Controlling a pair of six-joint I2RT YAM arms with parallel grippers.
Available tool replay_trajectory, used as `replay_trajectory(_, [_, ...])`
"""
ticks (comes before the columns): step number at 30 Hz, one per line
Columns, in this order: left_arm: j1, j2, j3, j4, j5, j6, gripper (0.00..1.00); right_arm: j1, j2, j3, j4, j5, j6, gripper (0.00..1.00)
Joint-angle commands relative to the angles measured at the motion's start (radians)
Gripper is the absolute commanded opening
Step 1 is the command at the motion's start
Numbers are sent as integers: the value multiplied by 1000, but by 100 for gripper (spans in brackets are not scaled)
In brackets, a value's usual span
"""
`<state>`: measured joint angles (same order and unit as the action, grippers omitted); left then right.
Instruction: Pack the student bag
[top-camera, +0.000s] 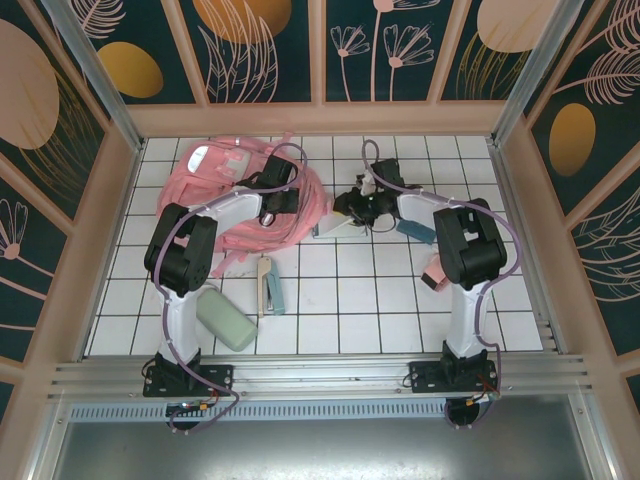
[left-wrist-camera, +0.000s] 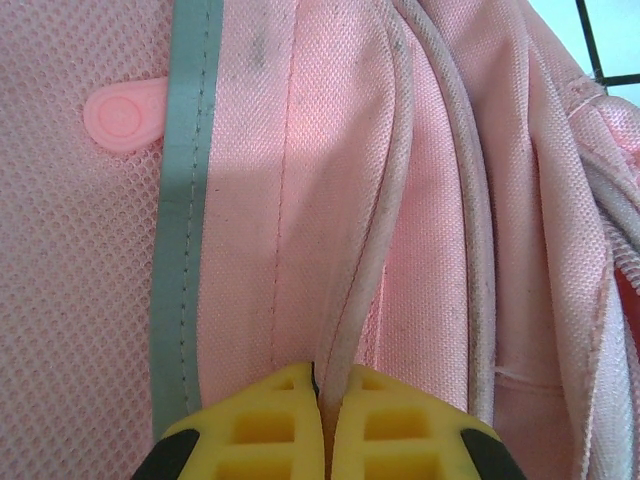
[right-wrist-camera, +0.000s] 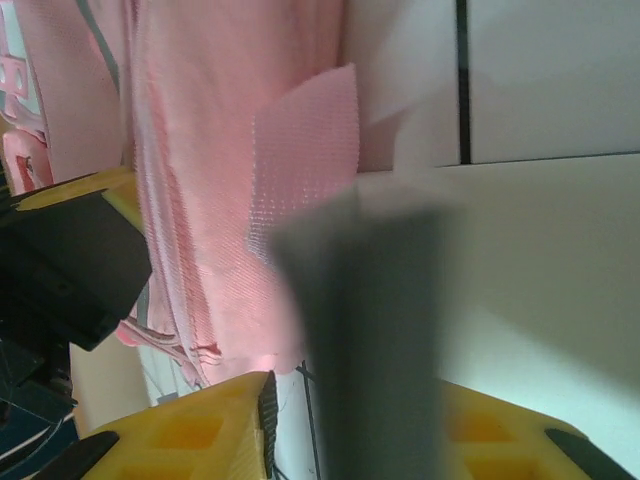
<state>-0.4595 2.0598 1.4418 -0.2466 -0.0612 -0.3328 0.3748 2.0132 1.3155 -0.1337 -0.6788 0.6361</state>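
From above, the student bag (top-camera: 235, 200) lay at the upper left of the tiled table (top-camera: 400, 320), the left gripper (top-camera: 283, 195) on its right edge and the right gripper (top-camera: 358, 207) at centre frame; in the left wrist view the yellow fingers (left-wrist-camera: 270, 425) were pinched tight on a piped seam of the pink fabric; in the right wrist view the fingers stood partly apart around a blurred grey slab (right-wrist-camera: 370, 320), and I could not tell whether they gripped it.
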Motion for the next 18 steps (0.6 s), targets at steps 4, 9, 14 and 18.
replay_trajectory(4, [-33, -4, -31, -57, 96, 14, 0, 14, 36, -2, -105, 47, -70, 35])
replay_trajectory(9, [0, -66, -40, -49, 137, -11, 0, -28, 5, -104, 49, -18, 9, 8])
replay_trajectory(14, [39, -181, -27, -66, 178, -40, 0, -59, -102, -152, 28, 13, -21, 3])
replay_trajectory(18, [63, -275, -1, -106, 167, -44, 0, -93, -188, -202, 6, 39, -24, 2])
